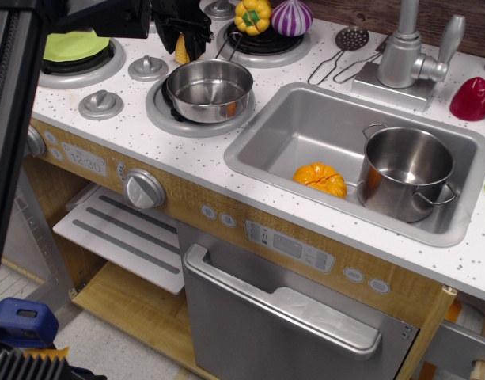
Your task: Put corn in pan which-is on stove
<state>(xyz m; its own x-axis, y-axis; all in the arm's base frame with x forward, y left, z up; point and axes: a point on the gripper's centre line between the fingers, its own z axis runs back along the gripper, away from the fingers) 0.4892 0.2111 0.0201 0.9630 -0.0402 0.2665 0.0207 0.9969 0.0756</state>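
Observation:
The steel pan (pixel 209 89) sits on the front right burner of the stove (pixel 107 127), empty, with its wire handle pointing to the back. My black gripper (pixel 181 30) hangs just behind the pan's far left rim. It is shut on the yellow corn (pixel 182 49); only the cob's tapered lower end shows below the fingers, pointing down, a little above the cooktop and outside the pan.
A green plate (pixel 74 43) lies on the front left burner. A yellow pepper (pixel 252 15) and a purple onion (pixel 292 17) sit on the back right burner. The sink (pixel 305 131) holds an orange toy (pixel 320 177) and a steel pot (pixel 406 169). Utensils (pixel 342 49) lie by the faucet (pixel 406 55).

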